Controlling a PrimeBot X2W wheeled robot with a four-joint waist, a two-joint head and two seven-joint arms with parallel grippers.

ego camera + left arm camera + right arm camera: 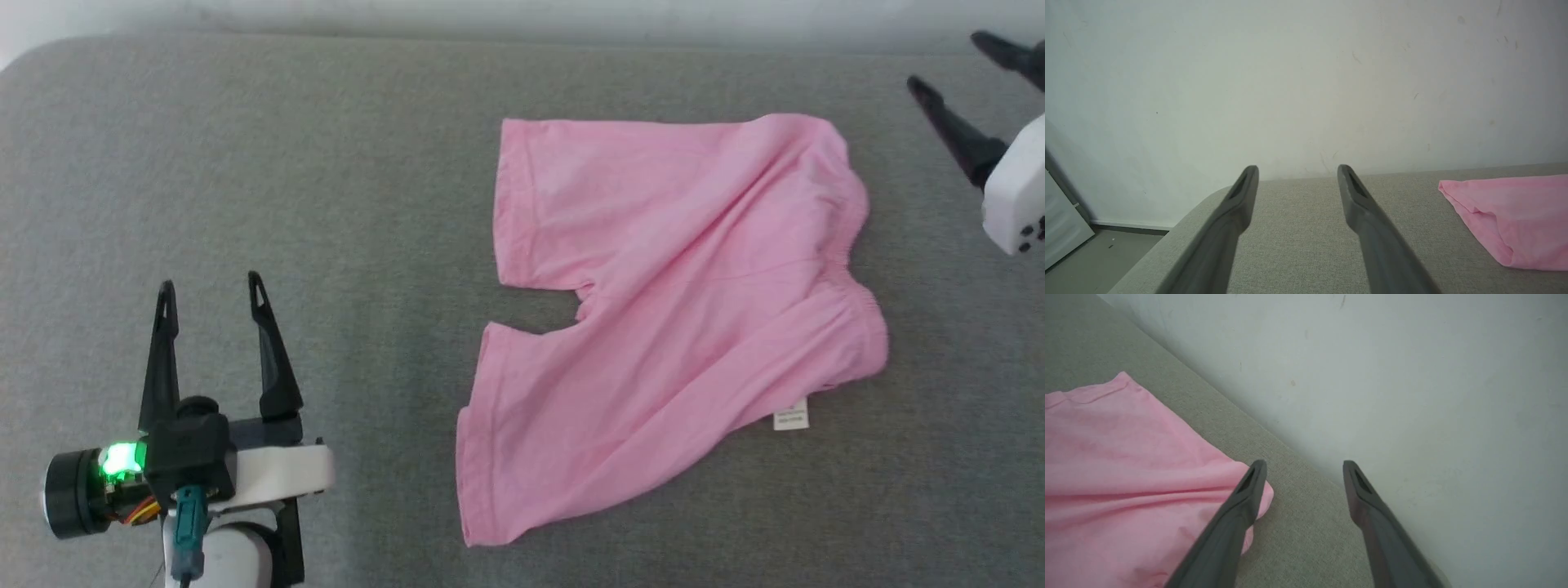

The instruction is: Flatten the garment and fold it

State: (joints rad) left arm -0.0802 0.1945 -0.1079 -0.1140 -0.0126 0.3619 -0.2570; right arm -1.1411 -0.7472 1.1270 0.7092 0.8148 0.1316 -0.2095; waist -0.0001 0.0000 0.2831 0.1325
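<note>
The garment (661, 310), light pink shorts, lies spread on the grey surface (326, 163), with both legs pointing left and the gathered waistband at the right. A small white label (790, 416) sticks out below the waistband. My left gripper (212, 298) stands open over bare surface well left of the shorts, nothing between its fingers. My right gripper (951, 61) is open at the far right, raised beyond the waistband's upper corner and holding nothing. In the right wrist view the pink cloth (1126, 477) lies left of the open fingers (1249, 490). The left wrist view shows a leg hem (1506, 216) at the right.
A pale wall (1306, 81) runs directly behind the grey surface's far edge. The surface's rounded left corner (1208, 196) drops to a grey floor (1094, 261), where a light panel (1061, 228) leans.
</note>
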